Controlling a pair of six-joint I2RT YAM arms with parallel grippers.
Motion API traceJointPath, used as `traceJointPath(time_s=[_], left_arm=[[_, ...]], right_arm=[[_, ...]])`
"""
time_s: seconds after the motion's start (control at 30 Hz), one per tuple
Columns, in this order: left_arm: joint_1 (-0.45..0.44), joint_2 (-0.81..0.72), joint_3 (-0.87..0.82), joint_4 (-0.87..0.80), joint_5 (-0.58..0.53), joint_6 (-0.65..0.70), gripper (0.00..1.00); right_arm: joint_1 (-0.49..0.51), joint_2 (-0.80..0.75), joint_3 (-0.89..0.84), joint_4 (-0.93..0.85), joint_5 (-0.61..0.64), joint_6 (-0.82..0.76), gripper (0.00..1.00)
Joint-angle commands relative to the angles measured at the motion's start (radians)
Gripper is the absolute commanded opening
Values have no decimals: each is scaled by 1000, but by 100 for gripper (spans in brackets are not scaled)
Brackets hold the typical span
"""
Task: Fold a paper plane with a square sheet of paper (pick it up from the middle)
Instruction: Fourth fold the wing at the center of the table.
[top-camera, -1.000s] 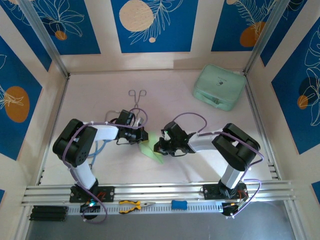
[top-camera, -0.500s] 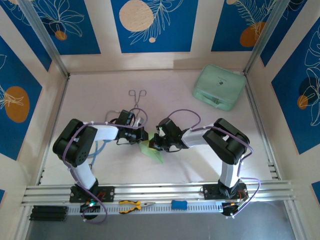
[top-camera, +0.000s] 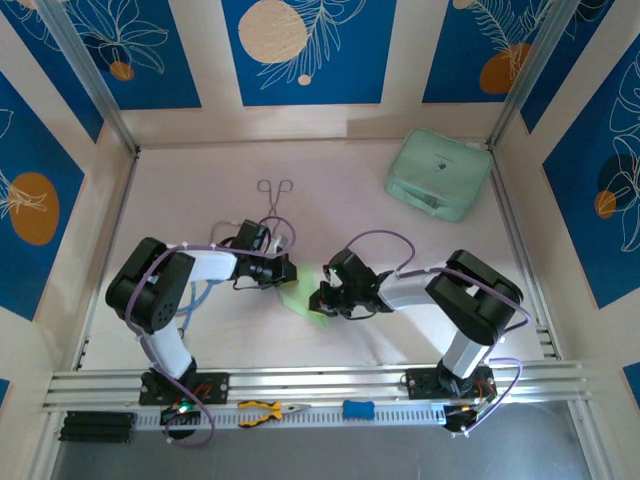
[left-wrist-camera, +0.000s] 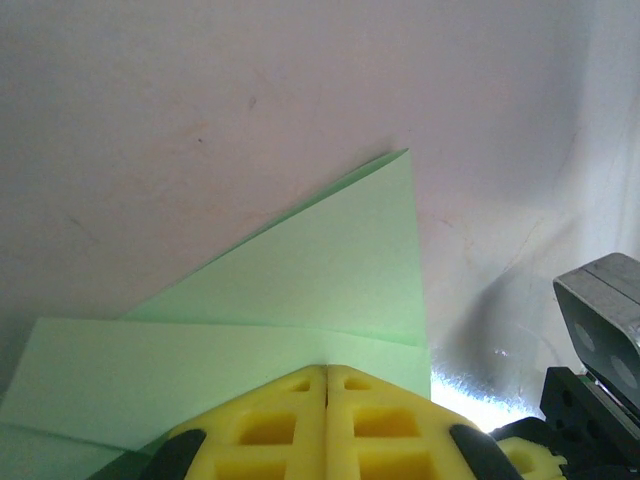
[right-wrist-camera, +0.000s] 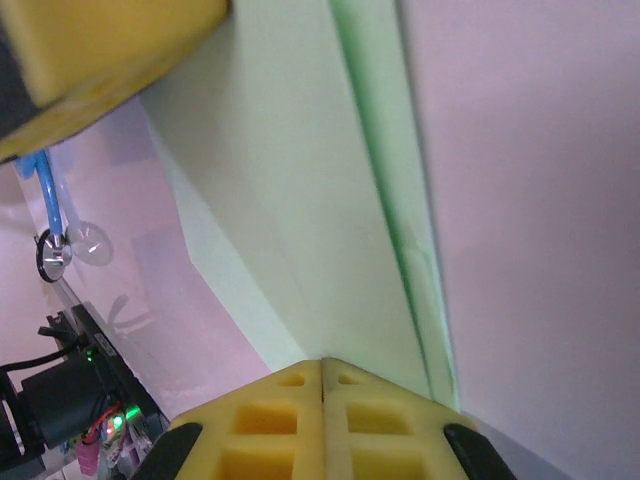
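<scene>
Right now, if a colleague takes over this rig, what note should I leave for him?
Left gripper: shut, tips over the far-left end of the green paper.
Right gripper: shut, tips over its right side.
Paper: lying on the table between the two arms.
Done: several folds; a pointed flap and a long crease show.
Left: the remaining folds; it is not yet a finished plane.

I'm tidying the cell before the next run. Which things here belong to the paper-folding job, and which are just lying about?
In use:
partly folded light-green paper sheet
left claw and right claw, both shut, tips at the paper

Lying about:
mint-green rounded case
metal tongs
yellow-handled pliers
small blue object on the front rail
</scene>
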Motion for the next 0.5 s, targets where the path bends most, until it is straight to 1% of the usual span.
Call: traceJointPath(time_s=[0.0,0.1,0.3,0.47], left_arm=[[15,37,-23,-42,-70,5,6],[16,39,-24,-42,-68,4,6],[16,41,-25,-39,-66,5,6],[17,44,-24,-40,-67,5,6]], right_arm=[[12,-24,-43,-112,3,1,1],[9,-44,-76,-110,4,8,1],[14,-96,-184,-30,-19,37,2],[16,-170,-252,-40,-13,36,2]])
